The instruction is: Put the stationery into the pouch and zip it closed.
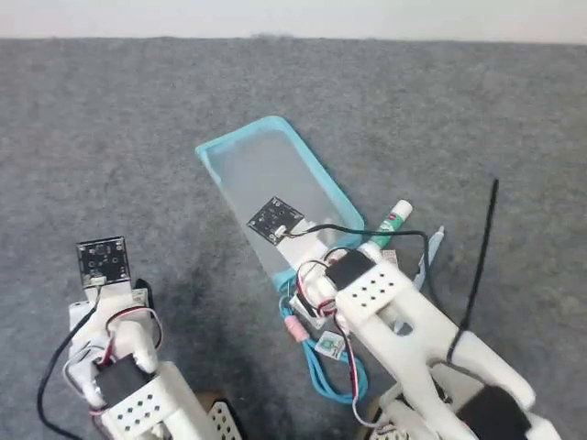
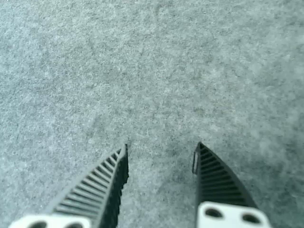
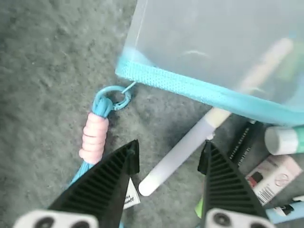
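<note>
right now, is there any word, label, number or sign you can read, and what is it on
None can be read as text.
White tag: tiny print, too small to read.
Small box: a barcode and a round sign, lettering blurred.
Black stick: pale print along its side, blurred.
Green and white tube: label too small to read.

A grey, felt-like table (image 1: 138, 137) carries a clear, turquoise-edged pouch (image 1: 266, 174) lying flat, with loose stationery (image 1: 393, 220) and a turquoise strap (image 1: 315, 371) beside it.
</note>
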Robot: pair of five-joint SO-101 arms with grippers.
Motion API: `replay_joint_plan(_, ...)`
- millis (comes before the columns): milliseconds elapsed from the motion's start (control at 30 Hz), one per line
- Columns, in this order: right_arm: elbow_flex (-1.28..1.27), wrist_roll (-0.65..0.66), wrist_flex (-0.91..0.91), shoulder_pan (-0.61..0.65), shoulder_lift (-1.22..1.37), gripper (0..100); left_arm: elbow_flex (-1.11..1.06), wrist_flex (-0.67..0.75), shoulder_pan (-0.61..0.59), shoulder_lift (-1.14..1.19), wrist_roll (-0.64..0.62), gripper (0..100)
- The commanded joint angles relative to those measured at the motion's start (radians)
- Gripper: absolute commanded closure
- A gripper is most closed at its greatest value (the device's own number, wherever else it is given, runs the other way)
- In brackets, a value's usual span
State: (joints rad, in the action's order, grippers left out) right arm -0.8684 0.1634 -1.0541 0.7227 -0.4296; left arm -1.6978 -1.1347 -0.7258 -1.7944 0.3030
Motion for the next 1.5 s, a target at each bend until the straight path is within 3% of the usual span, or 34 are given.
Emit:
replay_joint_plan(0,0.006,-0.015,0.051,0.013,0.035,77.7,0.013,0.035,0.000,-0.026,0.008,79)
replay_joint_plan(667,0.006,-0.049,0.071,0.019,0.111,77.5,0.013,0.035,0.000,-0.026,0.008,79)
replay_joint_plan(967,-0.006,-0.006,0.039,0.136,-0.038,77.5,0.013,0.048,0.009,-0.026,0.005,79)
replay_joint_plan(1467,-0.029,0.002,0.096,0.242,0.102,77.5,0.013,0.049,0.035,-0.026,0.006,79)
